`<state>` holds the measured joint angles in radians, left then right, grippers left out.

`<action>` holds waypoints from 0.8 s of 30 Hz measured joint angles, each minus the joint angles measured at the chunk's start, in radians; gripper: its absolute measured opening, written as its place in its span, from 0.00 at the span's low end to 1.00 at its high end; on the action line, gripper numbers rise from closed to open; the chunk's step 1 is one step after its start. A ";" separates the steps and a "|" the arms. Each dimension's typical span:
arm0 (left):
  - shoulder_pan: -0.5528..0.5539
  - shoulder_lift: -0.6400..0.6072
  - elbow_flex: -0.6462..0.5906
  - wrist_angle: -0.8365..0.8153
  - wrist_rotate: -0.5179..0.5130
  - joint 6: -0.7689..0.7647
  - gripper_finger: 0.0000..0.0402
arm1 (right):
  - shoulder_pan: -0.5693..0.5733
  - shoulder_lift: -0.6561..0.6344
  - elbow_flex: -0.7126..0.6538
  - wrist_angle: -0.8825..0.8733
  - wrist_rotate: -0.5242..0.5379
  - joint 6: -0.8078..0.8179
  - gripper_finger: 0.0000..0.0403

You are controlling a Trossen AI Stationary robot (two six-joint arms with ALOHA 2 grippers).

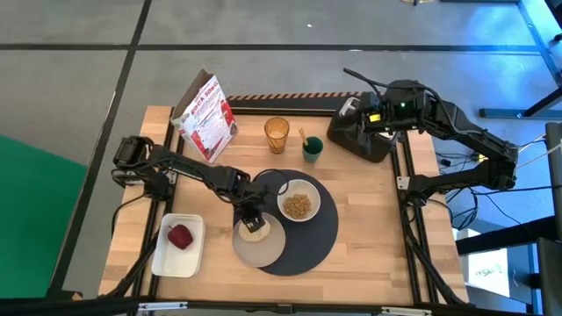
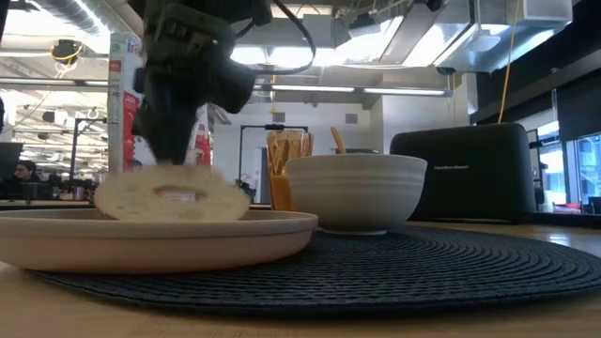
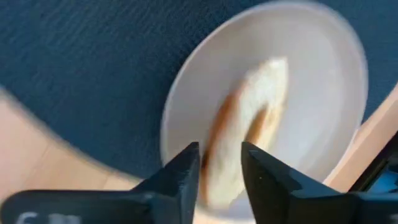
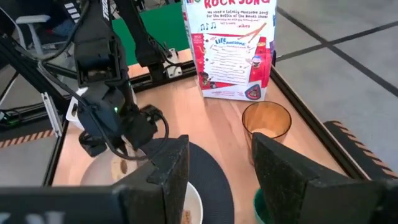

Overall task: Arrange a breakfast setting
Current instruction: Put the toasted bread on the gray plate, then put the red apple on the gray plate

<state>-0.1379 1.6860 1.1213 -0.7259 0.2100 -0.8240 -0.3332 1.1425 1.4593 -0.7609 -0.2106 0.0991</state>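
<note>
A round dark grey mat [image 1: 325, 237] lies at the table's middle front. On it stand a flat white plate [image 1: 266, 254] and a small white bowl [image 1: 284, 198] with cereal in it. My left gripper [image 1: 252, 217] stands over the plate, shut on a pale bagel half [image 2: 172, 197]. The amber tumbler [image 1: 277, 134] stands behind the mat. The orange-handled spoon [image 1: 301, 138] stands in a green cup [image 1: 313, 151]. My right gripper [image 4: 217, 180] is open and empty above the black toaster [image 1: 360, 136] at the far right. My left gripper has the bagel half's rim [image 3: 217, 168] between its two fingers [image 3: 184, 177], coming from above and pointing down. The bagel half is tilted up, with its edge on the plate [image 2: 160, 239].
A cereal box [image 1: 204, 116] stands at the far left. A white rectangular tray [image 1: 167, 256] with a red thing in it lies at the front left, next to the plate. The toaster takes up the far right corner. There is bare wood at the front right.
</note>
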 joint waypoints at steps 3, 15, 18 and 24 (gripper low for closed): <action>0.000 -0.006 0.038 -0.099 -0.006 0.010 0.34 | 0.000 0.001 0.000 -0.004 0.012 -0.002 0.41; -0.080 -0.024 0.271 -0.603 -0.092 0.133 0.37 | 0.078 0.000 0.000 -0.040 0.256 0.205 0.41; -0.158 -0.052 0.266 -0.635 -0.096 0.002 0.37 | 0.131 0.001 0.000 -0.036 0.337 0.261 0.41; -0.301 -0.134 0.228 -0.697 -0.230 -0.340 0.40 | 0.235 0.021 -0.001 -0.040 0.499 0.387 0.41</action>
<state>-0.4385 1.5517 1.3498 -1.4230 -0.0197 -1.1640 -0.0984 1.1631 1.4586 -0.8008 0.2882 0.4856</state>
